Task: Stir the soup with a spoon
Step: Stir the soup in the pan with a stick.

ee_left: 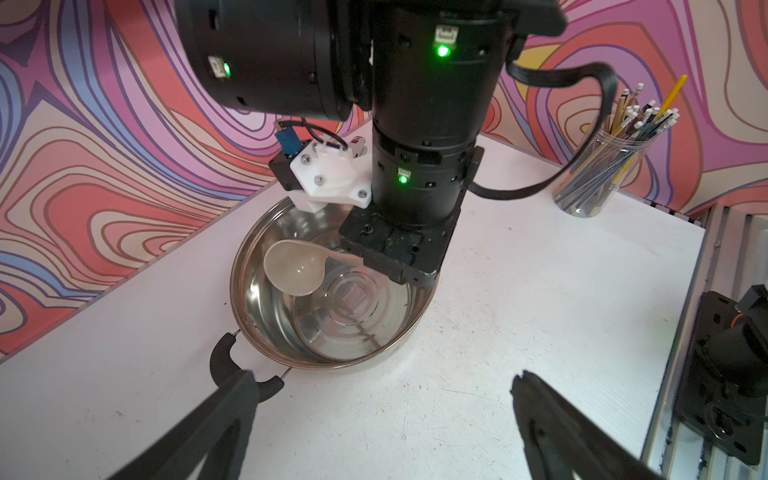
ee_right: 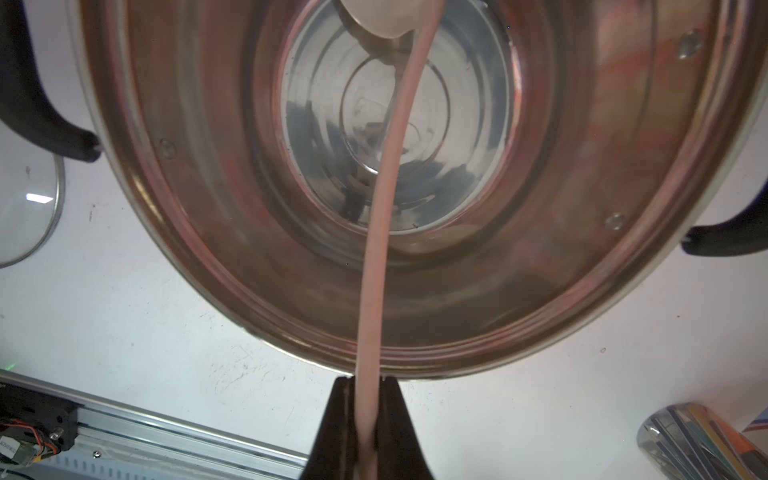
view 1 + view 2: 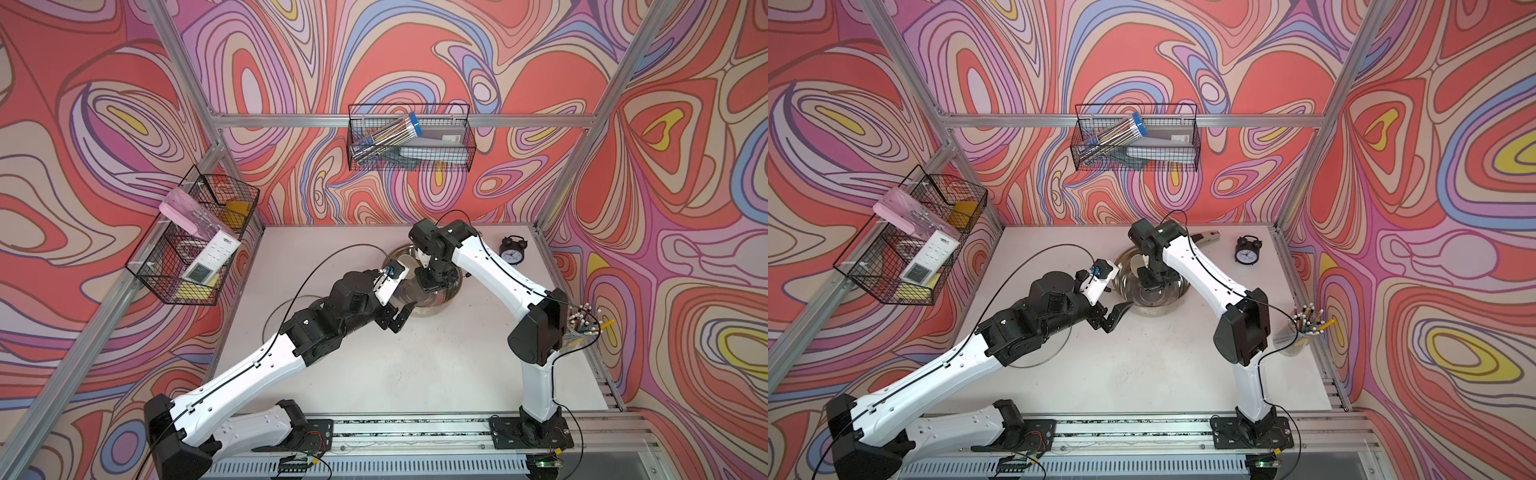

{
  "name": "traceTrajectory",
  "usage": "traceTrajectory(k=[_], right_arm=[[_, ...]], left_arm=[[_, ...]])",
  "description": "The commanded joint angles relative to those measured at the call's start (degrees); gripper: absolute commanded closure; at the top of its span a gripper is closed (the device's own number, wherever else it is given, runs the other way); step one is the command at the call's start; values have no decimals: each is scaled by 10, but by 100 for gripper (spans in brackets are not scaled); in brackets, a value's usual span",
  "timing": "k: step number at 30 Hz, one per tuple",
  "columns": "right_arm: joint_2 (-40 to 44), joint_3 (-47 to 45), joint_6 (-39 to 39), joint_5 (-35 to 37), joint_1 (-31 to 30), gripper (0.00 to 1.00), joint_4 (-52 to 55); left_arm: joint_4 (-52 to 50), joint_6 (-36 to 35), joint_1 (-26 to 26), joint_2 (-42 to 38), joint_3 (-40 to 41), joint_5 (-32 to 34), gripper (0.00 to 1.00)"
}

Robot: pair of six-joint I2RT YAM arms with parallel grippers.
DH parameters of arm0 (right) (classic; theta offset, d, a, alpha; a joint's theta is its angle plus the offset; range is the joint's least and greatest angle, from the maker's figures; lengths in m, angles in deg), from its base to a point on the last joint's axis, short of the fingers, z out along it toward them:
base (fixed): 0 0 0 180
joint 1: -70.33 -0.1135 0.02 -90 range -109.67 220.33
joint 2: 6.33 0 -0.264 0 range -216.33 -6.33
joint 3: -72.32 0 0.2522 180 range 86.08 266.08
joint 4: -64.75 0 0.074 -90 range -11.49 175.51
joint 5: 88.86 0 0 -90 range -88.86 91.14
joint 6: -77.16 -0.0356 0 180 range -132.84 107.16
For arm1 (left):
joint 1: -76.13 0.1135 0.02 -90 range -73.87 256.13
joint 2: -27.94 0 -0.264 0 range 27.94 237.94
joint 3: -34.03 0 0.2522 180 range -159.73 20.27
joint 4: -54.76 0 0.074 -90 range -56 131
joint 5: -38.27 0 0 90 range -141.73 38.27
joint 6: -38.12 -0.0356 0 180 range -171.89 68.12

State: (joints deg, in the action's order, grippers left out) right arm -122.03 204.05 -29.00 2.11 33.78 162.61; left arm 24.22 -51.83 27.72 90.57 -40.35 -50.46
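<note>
Nearest the front edge of the table [image 3: 415,374], a glass lid [image 2: 29,224] lay flat, off the pot, partly under the left arm. At the right edge stood a clear cup [image 1: 598,174] crammed with pencils.

The left gripper [image 1: 382,378] hung with its jaws wide apart and empty, both fingers well above a black pot handle [image 1: 220,361], not touching it.

Further back, toward the far edge, sat the steel pot [image 1: 249,307]. No soup showed in it: only bare shiny metal and the spoon [image 1: 295,268], whose round bowl hung inside, above the bottom. The right gripper [image 2: 368,380] was clamped tight on the upper end of the slim handle, above the rim.

The spoon looked like light, smooth plastic. Such a thin handle would probably flex and could twist between the pads, so the high, firm hold looked right, with gentle circles. The pot, empty and light, might slide on the smooth table. The black handle looked the place to steady it.

A small alarm clock [image 3: 512,251] stood near the far right corner. On the walls, one wire basket [image 3: 195,183] held a remote and a pink case, another [image 3: 409,168] a tube of pens.
</note>
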Motion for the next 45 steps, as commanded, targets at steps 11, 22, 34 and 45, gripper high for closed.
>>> traceTrajectory(k=[11, 22, 34, 45], right_arm=[[124, -141, -39, 14, -63, 100, -11], [186, -233, -45, 88, -11, 100, -14], [60, -87, 4, 87, 28, 100, -22], [9, -7, 1, 8, -13, 100, -7]], left_arm=[[13, -1, -3, -7, -4, -3, 1], [12, 4, -4, -10, 3, 1, 1], [13, 14, -4, -18, 6, 20, 1], [12, 22, -5, -32, 19, 28, 1]])
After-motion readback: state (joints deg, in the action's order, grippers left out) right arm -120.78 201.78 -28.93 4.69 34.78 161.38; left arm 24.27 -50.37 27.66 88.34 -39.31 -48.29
